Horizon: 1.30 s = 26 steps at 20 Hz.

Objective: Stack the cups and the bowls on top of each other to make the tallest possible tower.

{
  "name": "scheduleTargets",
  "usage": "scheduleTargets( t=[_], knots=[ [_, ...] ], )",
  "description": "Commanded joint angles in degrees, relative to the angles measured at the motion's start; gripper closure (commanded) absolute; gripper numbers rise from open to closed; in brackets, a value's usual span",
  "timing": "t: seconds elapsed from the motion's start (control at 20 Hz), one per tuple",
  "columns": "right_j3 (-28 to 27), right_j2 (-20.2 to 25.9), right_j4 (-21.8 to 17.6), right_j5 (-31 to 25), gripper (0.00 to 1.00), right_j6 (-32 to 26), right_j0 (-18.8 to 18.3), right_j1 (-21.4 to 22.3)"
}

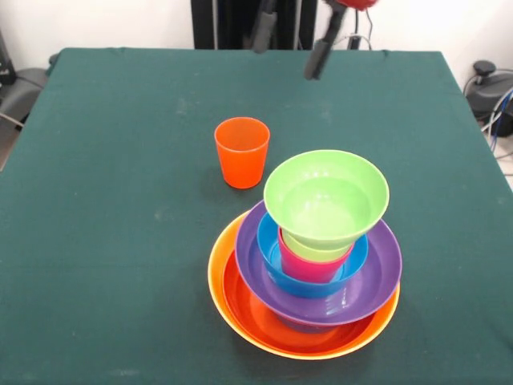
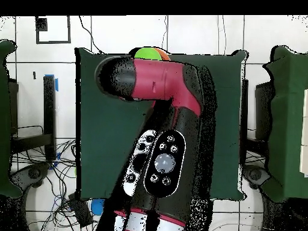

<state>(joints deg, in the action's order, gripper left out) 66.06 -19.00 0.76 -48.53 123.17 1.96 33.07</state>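
Green cloth covers the table (image 1: 104, 241), white wall behind. Orange cup (image 1: 242, 151) stands upright and alone near the table's middle, just left of the tower (image 1: 309, 257) and apart from it. Tower sits toward the near edge, right of centre — yellow-orange bowl (image 1: 218, 277) at the base, red-orange bowl (image 1: 256, 309) nested in it, purple bowl (image 1: 377, 269) above, then a blue bowl (image 1: 274, 249), a pinkish red cup (image 1: 309, 266) holding a lime green cup (image 1: 313, 247), and a green bowl (image 1: 326, 196) on top, tilted slightly. Gripper (image 1: 288, 44) hangs over the far edge, fingers (image 1: 317, 58) spread wide — holding nothing. From overhead the red and black arm (image 2: 162, 120) hides most of the table; only a sliver of the tower shows.
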Motion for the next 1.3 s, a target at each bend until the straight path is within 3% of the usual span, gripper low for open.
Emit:
scheduleTargets(
  t=[0.05, 0.7, 1.3],
  knots=[
    [13.32, 9.77, -2.95, 8.01, 0.00, -7.45, -4.02, 0.26],
    [19.07, 15.33, -5.97, 16.38, 0.00, -8.26, -9.84, -0.21],
    [25.49, 17.59, -7.98, 17.35, 0.00, -7.81, -13.15, 2.51]
  ],
)
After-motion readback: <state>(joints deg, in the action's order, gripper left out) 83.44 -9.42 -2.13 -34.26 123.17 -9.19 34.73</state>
